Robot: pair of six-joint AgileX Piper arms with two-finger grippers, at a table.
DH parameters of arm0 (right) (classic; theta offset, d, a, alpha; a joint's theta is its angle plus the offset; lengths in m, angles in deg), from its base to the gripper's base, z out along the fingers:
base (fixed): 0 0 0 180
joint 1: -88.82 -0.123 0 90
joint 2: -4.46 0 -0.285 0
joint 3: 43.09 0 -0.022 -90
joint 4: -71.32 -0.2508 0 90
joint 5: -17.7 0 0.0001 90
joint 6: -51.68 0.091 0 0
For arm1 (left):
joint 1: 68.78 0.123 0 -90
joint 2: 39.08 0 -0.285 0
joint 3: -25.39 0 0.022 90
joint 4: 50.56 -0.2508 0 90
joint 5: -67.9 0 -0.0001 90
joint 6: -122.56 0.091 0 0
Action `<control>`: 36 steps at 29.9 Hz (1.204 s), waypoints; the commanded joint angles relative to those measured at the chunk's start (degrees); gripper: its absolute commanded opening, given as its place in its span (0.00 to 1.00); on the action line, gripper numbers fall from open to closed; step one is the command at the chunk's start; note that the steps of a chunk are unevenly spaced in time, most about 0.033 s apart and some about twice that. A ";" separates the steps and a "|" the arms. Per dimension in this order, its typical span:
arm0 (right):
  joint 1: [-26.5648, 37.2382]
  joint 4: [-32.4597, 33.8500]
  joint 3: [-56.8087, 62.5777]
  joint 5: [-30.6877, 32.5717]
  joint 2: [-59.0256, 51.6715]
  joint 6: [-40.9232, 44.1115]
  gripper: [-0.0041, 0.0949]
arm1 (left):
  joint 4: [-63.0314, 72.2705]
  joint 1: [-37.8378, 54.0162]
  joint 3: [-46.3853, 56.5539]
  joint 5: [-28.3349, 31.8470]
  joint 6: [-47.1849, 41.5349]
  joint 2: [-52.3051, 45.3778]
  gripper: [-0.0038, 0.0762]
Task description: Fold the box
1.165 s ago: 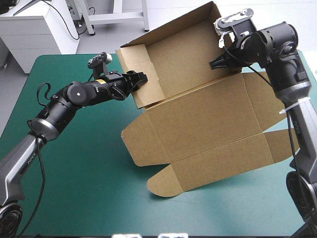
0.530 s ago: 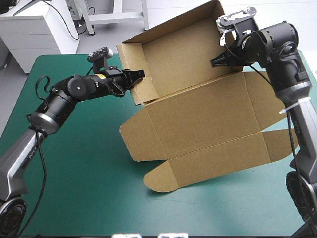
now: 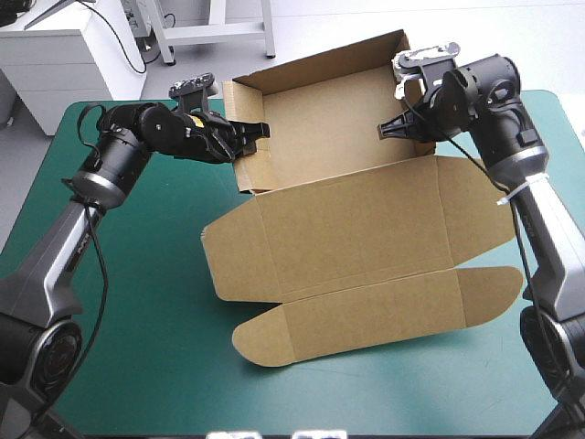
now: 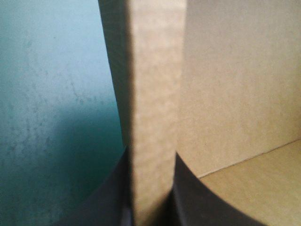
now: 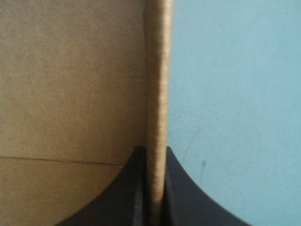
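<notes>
Box: cut brown board box [image 3: 356,229], far walls raised, lid flaps hanging above teal-green cover [image 3: 137,311].
Left gripper [image 3: 253,131]: black fingers pinching the left end wall.
Right gripper [image 3: 388,129]: pinching the right end wall.

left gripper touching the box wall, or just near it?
Touching. Left wrist view: the left gripper is shut on the box, its wall pinched between both fingers, no gap.

One box [image 3: 366,229], two grippers [image 3: 259,131] [image 3: 384,129]
</notes>
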 commanded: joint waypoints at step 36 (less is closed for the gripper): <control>2.93 -12.58 16.52 0.30 5.47 0.77 0.03 | -7.79 -6.87 -11.90 -19.59 -7.11 17.03 0.04</control>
